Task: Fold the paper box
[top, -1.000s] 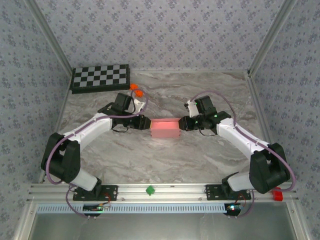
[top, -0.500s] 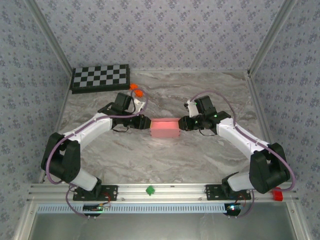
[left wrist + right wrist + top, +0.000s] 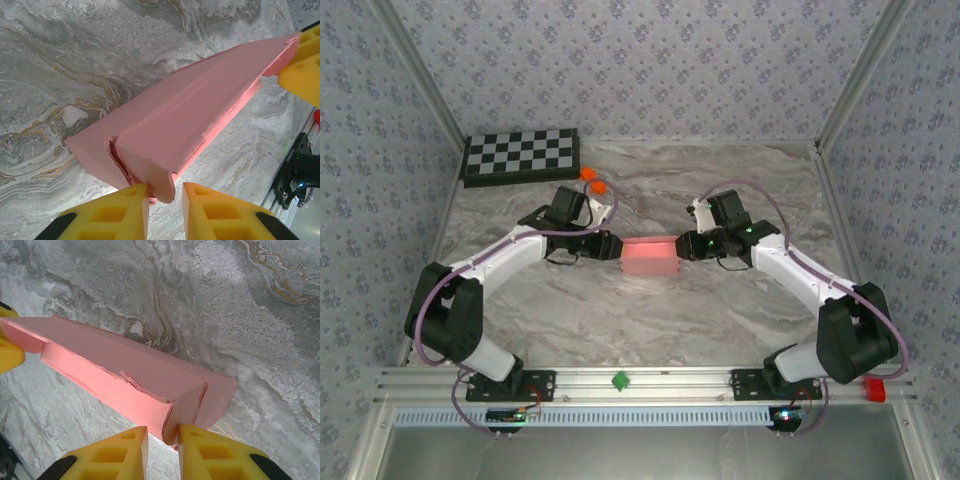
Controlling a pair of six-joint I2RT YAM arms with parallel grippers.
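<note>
Marble worktop (image 3: 740, 300) w/ pink paper box (image 3: 650, 257) at ctr; left gripper (image 3: 614, 246) part open at its left end, right gripper (image 3: 684, 246) part open at the opposite end.

A grey marbled worktop (image 3: 650, 320) carries a checkerboard (image 3: 520, 154) at its far left corner and a small orange piece (image 3: 590, 178) nearby. The pink paper box (image 3: 650, 256) is over its middle.

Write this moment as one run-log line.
paper box: box-shaped | left gripper: part open at left end | right gripper: part open at right end
</note>
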